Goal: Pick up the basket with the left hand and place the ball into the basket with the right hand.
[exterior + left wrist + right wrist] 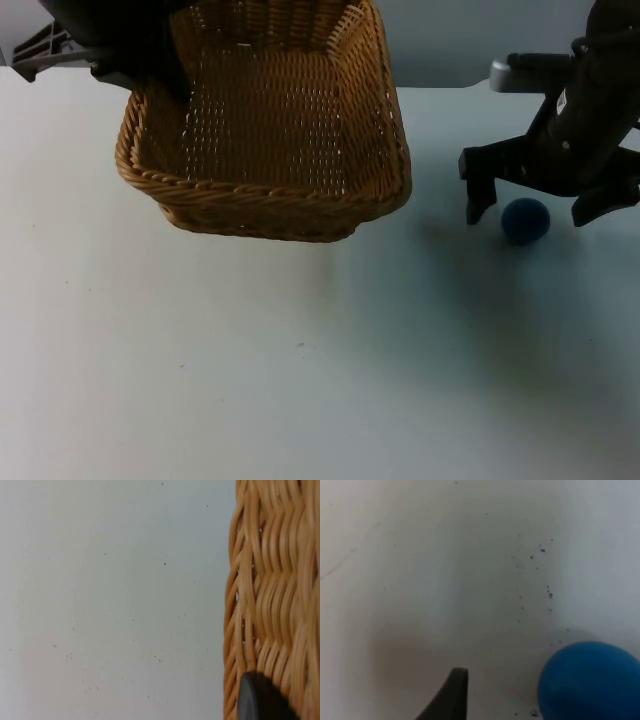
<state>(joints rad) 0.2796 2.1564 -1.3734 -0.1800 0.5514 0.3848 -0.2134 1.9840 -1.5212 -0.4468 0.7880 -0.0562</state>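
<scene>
Two things sat in the scene: a wicker basket in the upper left and centre of the top view, and a small blue ball at the right. The basket was rectangular with rounded corners, woven of tan cane with a braided rim and an open-weave floor, and it hung tilted above the white desk, casting a faint shadow below its near edge. The left gripper clamped the basket's far left rim at the upper left of the top view; in the left wrist view a black fingertip pressed against the woven wall, with speckled desk surface beside it.

The ball looked round and matte, resting on the desk well apart from the basket. The right gripper stood over it at the right edge of the top view, its jaws spread wide, one finger to each side of the ball and neither touching it. In the right wrist view the ball lay near a dark fingertip, with bare desk between them. Nothing lay between ball and basket.
</scene>
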